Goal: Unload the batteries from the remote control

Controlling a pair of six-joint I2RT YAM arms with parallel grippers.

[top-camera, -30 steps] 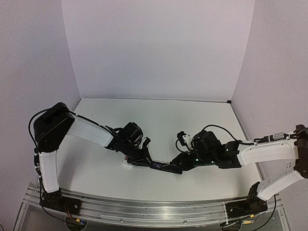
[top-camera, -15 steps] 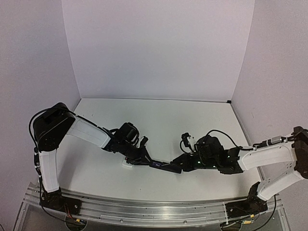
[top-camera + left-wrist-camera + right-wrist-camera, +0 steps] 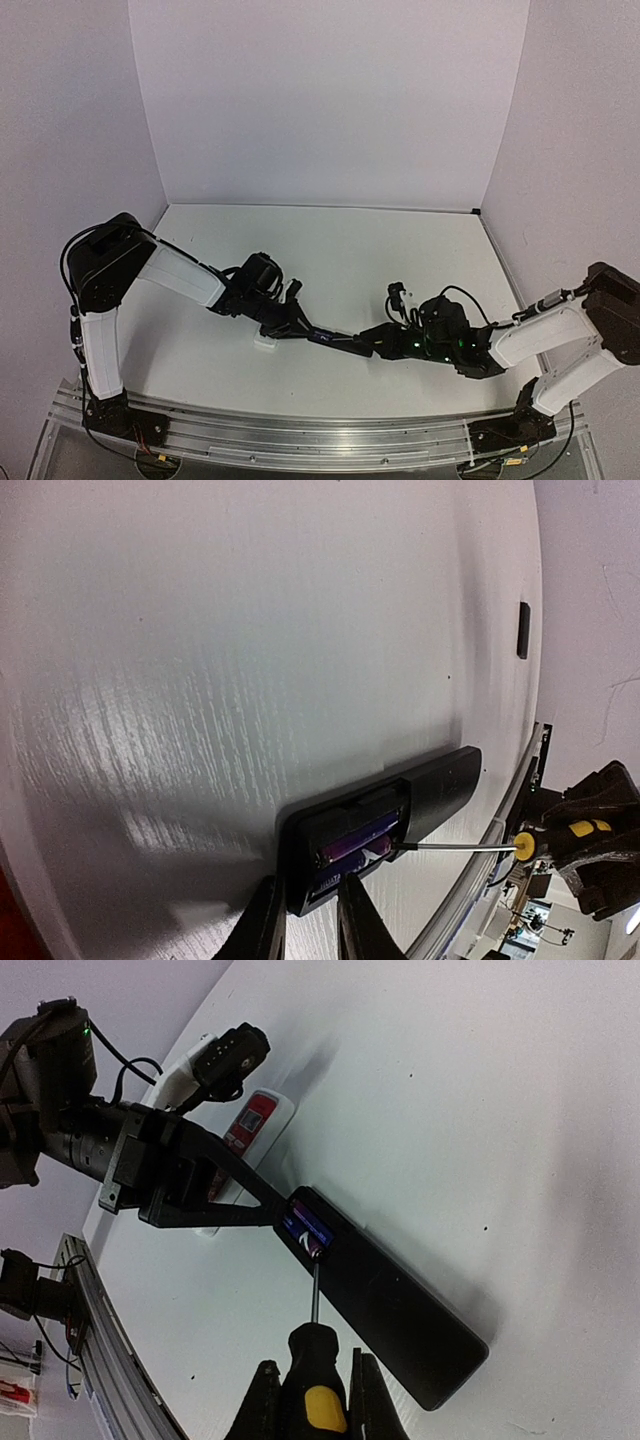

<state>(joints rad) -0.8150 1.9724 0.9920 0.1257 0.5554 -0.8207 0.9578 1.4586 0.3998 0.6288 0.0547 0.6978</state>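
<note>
Top view: the white table (image 3: 350,250) fills the middle of the frame. The slim, long, all-black rectangular remote control (image 3: 338,344) lies flat on it at lower centre, between the two arms. Its long axis runs from left to lower right.

Left gripper (image 3: 298,330): jaws nearly together, pinching the left end of the remote control. In the left wrist view the dark fingers (image 3: 262,920) flank that end at the bottom of the frame, and the remote control (image 3: 432,788) runs away toward the right.

The battery compartment is uncovered at the gripped end. The batteries (image 3: 352,842), small cylindrical cells with purple wrap and a pale end, sit inside it. The right wrist view shows them as a blue-purple patch (image 3: 306,1230) at the upper left end of the remote control (image 3: 395,1310).

Right gripper (image 3: 312,1402): fully clamped on the screwdriver (image 3: 314,1365) by its yellow-and-black handle, at bottom centre. The thin metal shaft (image 3: 450,847) points at the compartment, with its tip at the compartment edge by a cell's end. I cannot tell whether it touches.

A wider white remote (image 3: 255,1120) with a red button panel lies on the table just beyond the left gripper (image 3: 268,1210), partly hidden by it. In the top view only its pale corner (image 3: 265,346) shows.
</note>
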